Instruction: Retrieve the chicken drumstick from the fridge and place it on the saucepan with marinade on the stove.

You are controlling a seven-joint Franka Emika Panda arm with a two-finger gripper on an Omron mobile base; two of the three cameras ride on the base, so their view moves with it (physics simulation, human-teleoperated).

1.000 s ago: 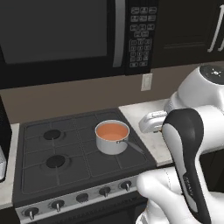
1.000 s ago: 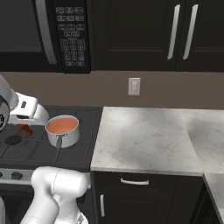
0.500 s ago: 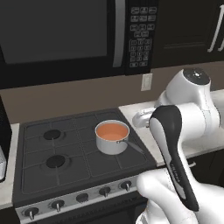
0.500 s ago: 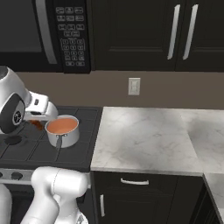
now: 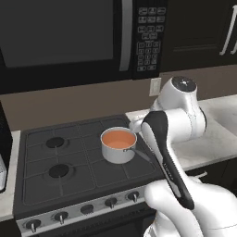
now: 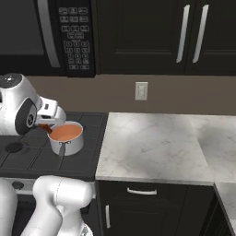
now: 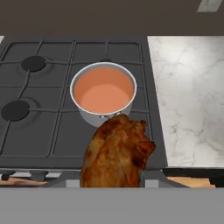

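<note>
Dark cabinets and a black microwave (image 5: 74, 37) are seen above the black gas cooktop with four burners (image 5: 69, 162), beside a grey marble counter (image 6: 152, 145). On the front right burner a small round light-grey metal saucepan (image 5: 118, 146) is placed, filled with smooth orange-red marinade (image 7: 103, 89). The gripper (image 6: 46, 127) is held just beside the saucepan, its fingers clamped on the reddish-brown chicken drumstick (image 7: 117, 153), which is kept near the pan's rim.
</note>
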